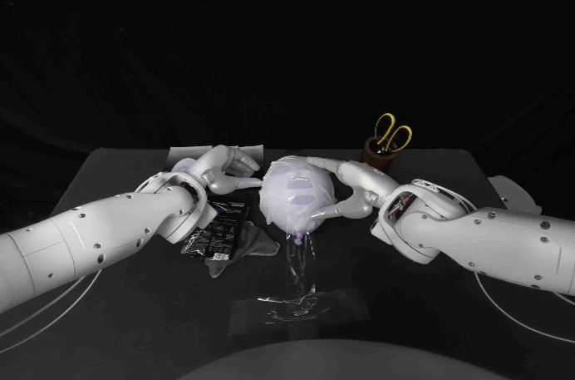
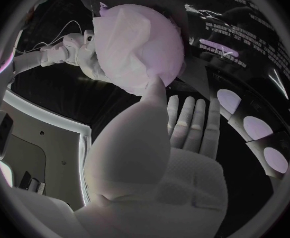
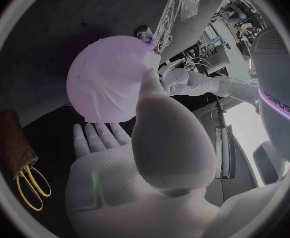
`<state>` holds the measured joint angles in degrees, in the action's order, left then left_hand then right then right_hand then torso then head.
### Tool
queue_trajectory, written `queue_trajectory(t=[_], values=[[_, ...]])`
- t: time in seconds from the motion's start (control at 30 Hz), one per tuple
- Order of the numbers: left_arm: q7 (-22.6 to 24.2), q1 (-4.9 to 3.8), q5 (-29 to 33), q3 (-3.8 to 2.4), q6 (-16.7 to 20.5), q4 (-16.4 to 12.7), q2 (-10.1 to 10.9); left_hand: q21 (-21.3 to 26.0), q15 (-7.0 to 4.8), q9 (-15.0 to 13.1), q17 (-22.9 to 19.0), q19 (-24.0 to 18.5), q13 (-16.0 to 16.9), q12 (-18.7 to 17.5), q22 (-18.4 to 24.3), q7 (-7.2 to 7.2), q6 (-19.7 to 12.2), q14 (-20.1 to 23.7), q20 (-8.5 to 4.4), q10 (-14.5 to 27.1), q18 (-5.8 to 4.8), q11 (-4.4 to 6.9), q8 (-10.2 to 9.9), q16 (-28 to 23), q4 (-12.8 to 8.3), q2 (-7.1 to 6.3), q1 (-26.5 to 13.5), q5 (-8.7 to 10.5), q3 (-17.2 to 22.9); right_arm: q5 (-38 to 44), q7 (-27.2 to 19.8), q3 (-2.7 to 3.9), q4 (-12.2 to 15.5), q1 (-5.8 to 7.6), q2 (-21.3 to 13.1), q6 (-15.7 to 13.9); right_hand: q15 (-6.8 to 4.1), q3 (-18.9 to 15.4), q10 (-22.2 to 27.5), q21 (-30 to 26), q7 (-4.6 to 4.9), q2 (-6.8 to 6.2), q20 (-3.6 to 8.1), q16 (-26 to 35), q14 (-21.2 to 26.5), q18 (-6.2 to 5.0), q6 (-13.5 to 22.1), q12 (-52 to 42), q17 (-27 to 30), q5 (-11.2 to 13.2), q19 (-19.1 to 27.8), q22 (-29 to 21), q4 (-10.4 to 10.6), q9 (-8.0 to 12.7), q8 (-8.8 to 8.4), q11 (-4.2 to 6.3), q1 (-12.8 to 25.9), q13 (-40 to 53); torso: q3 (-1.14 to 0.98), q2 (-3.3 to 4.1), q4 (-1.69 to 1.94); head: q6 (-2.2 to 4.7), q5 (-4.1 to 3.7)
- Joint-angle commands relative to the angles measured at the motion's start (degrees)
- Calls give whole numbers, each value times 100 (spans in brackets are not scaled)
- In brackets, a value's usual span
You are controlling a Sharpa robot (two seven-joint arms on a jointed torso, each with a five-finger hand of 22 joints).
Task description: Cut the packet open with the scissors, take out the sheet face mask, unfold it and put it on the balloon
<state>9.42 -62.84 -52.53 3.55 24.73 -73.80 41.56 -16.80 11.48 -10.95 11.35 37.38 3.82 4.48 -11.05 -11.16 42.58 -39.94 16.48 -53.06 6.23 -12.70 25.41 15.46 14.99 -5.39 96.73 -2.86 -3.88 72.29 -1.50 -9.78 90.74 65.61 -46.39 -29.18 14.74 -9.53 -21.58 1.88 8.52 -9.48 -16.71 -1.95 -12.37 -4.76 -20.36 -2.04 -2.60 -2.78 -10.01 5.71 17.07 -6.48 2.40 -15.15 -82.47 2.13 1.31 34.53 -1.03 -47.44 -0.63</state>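
**Balloon** [image 1: 297,218]: stands between the two hands on a clear stand [image 1: 297,303], its neck pointing down, which seems meant to leave its sides free to be worked on.

**Mask** [image 1: 287,187]: draped over the balloon, creased. The task looks close to done, with only smoothing left.

**Left hand** [image 1: 225,168]: grasps nothing. Its fingers are apart and its thumb tip is at the mask's edge, probably pressing it flat.

**Right hand** [image 1: 357,189]: holds the balloon between thumb and fingers. It is spread around the balloon's right side, likely to steady it.

**Packet** [image 1: 216,232]: lies flat on the table [image 1: 455,313] under the left wrist. Its contents cannot be seen, but it is presumably empty.

**Holder** [image 1: 381,158]: sits just behind the right hand and holds the scissors [image 1: 392,133], handles up, out of the working space.
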Motion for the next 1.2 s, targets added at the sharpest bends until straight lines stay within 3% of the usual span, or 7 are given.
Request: queue_trajectory(t=[0.03,0.13,0.27,0.4,0.53,0.83,1.2], values=[[-1,1,-126,-8,136,-45,39,19,-5,15,-4,24,-5,-47,12,-119,-15,-46,-4,3,56,29,7,-36,-38,13,75,10,0,63,15,-9,9,-15,2,76,33,34,7,9,850,40,-16,24,-10,-2,-28,-11,6,-20,8,1,3,-5,37,-13,9,7,-4,1,0,3,-7],[167,4,49,-12,238,-111,143,29,12,36,-15,12,-16,-86,26,-201,-101,-6,3,106,61,5,-28,-72,15,10,40,11,-38,63,13,-9,7,-15,-2,69,33,34,7,9,850,40,-16,24,-10,-2,-28,-11,6,-20,8,1,3,-5,37,-13,9,7,-3,2,2,2,-29],[451,6,316,-14,301,-239,297,210,108,68,-135,-266,-23,-95,135,-407,-308,427,21,429,-93,-80,-77,-317,197,-265,-472,4,-250,63,11,-9,5,-16,-11,65,33,34,7,9,850,40,-16,24,-10,-2,-28,-11,6,-20,8,1,3,-5,37,-13,9,7,2,-1,5,0,-41],[701,11,497,-15,292,-361,431,639,177,77,-354,-1152,-21,-88,401,-449,-413,1193,25,581,-252,-132,-79,-661,211,-464,-706,0,-274,63,11,-9,-3,-18,-17,65,33,34,7,9,850,40,-16,24,-10,-2,-28,-11,6,-20,8,1,3,-5,37,-13,9,7,5,0,4,-10,-66],[870,36,628,-16,266,-472,542,780,198,86,-420,-1462,-35,-106,509,-506,-499,1384,46,850,-290,-165,-83,-768,206,-346,-745,0,-42,63,11,-9,-18,-24,-17,68,33,34,7,9,850,40,-16,24,-10,-2,-28,-11,6,-20,8,1,3,-5,37,-13,9,7,7,-4,10,-15,-95],[1117,78,921,-16,117,-650,648,1056,226,88,-483,-2028,-36,-97,691,-531,-593,1529,58,1062,-306,-190,-51,-888,215,-538,-898,-4,-100,-77,-193,-9,-47,-38,-2,-98,57,43,-73,18,855,57,-15,9,-79,-8,-94,-27,-7,-19,-16,12,2,-22,56,-27,9,18,-2,-2,-2,34,-69],[1323,75,2812,-60,-37,-845,820,980,222,86,-467,-1819,-28,-82,659,-543,-617,1417,54,1005,-298,-192,-24,-882,208,-406,-943,-2,-66,-1316,-1711,-8,140,-42,-185,-729,83,94,27,0,830,116,-21,44,75,52,-61,-5,33,-27,93,-50,-5,-4,49,25,-109,3,-22,-23,-7,203,-75]])
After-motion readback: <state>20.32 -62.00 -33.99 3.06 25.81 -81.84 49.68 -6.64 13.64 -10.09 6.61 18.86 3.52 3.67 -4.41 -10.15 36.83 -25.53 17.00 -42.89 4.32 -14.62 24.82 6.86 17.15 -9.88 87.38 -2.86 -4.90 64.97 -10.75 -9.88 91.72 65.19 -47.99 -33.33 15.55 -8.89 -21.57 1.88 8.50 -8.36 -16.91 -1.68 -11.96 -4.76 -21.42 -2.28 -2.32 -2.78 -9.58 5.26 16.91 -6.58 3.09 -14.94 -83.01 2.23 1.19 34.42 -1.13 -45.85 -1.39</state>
